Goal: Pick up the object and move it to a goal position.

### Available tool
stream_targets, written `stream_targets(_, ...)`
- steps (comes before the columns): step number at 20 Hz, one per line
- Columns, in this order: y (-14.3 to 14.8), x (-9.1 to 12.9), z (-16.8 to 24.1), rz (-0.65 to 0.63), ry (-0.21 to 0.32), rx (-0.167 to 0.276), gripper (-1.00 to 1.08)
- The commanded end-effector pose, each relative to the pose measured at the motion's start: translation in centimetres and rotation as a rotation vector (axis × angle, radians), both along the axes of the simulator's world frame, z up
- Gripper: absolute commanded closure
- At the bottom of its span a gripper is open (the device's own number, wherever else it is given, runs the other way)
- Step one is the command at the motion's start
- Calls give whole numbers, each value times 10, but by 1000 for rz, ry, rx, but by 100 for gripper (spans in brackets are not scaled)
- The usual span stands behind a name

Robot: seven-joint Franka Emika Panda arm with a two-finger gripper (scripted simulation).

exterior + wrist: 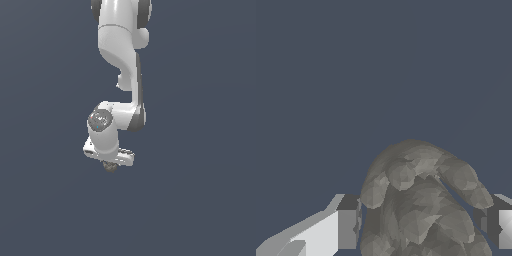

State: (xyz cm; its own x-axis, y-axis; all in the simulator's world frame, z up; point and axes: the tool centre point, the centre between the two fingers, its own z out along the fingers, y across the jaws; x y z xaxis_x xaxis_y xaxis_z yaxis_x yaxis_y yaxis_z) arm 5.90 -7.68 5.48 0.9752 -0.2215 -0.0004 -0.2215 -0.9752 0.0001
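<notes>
Gripper (pixel 110 162) clenched on object (pixel 421 200); knobbly surface plain only in wrist view.

A knobbly grey-brown lump (pixel 421 205) shows mottled lighter facets; beside the lump, the glossy white gripper (pixel 421 227) has dark grey finger pads (pixel 348 227), against plain slate-blue ground (pixel 200 200)

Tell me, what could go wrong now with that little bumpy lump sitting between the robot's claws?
The lump is knobbly and uneven, so the fingers may touch only a few bumps; it could twist or slip out when moved.

In the exterior view the gripper hides nearly all of the lump, so that camera could hardly show a slip.

Whether the fingers are actually pressing on it cannot be told; if not, lifting would leave it behind.
</notes>
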Motion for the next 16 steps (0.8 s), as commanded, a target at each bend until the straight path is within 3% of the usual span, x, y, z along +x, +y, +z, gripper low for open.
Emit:
stream_targets(1,1,0,1,0,0,0,108)
stream_targets(9,15,-6,23,0,0,0,108)
stream_targets(16,47,-19,68,0,0,0,108)
